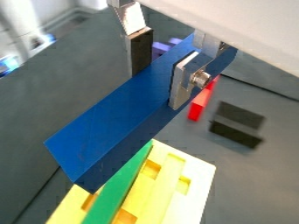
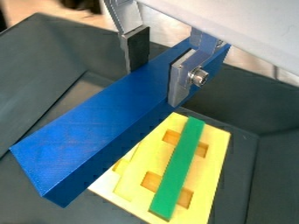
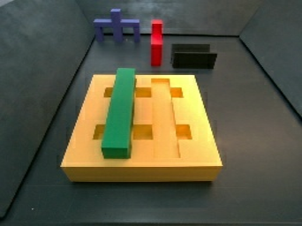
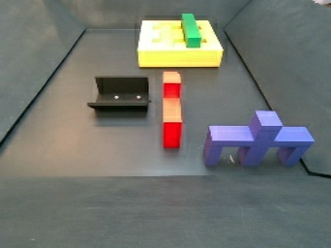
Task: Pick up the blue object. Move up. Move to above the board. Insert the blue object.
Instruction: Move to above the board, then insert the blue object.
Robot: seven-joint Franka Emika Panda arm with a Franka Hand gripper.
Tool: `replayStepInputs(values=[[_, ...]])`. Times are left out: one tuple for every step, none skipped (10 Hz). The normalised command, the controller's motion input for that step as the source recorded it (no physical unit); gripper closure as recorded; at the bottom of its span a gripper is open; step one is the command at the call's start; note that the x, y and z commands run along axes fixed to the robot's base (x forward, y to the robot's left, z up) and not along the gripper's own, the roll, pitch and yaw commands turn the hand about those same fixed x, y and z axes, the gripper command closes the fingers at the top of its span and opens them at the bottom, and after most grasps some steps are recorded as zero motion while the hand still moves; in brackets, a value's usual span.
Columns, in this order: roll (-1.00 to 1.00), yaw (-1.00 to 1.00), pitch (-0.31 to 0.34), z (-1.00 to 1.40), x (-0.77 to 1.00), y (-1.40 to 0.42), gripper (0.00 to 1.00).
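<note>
The blue object is a long dark-blue bar held between the fingers of my gripper. It also shows in a wrist view with the gripper shut on it. It hangs above the board, a big yellow grooved block that also shows in a wrist view and in both side views. A green bar lies in the board's outer groove. Neither the gripper nor the blue object shows in the side views.
A red block lies on the dark floor beyond the board. The fixture stands beside it. A purple-blue pronged block stands further off. Dark walls close the floor in.
</note>
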Motion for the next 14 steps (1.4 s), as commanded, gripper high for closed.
replayStepInputs(values=[[0.04, 1.00, 0.225, 0.03, 0.06, -0.02, 1.00], [0.04, 0.81, 0.231, 0.03, 0.06, -0.02, 1.00], [0.04, 0.48, 0.210, 0.04, 0.07, -0.02, 1.00], [0.04, 0.28, 0.183, 0.04, 0.07, -0.02, 1.00], [-0.09, 0.00, 0.000, -0.33, 0.23, 0.00, 1.00], [-0.26, -0.09, -0.011, -0.58, 0.30, 0.00, 1.00], [-0.28, -0.11, -0.051, -0.54, 0.33, -0.01, 1.00], [-0.24, -0.02, -0.050, -0.62, 0.38, 0.00, 1.00], [-0.16, 0.00, -0.091, -0.77, 0.29, -0.21, 1.00], [-0.08, 0.08, -0.071, -0.88, 0.23, -0.47, 1.00], [-0.08, 0.10, -0.059, -0.90, 0.24, -0.45, 1.00], [-0.11, 0.07, -0.050, -0.85, 0.24, -0.36, 1.00], [-0.12, 0.04, -0.053, -0.83, 0.19, -0.32, 1.00], [-0.10, 0.03, -0.063, -0.90, 0.12, -0.18, 1.00]])
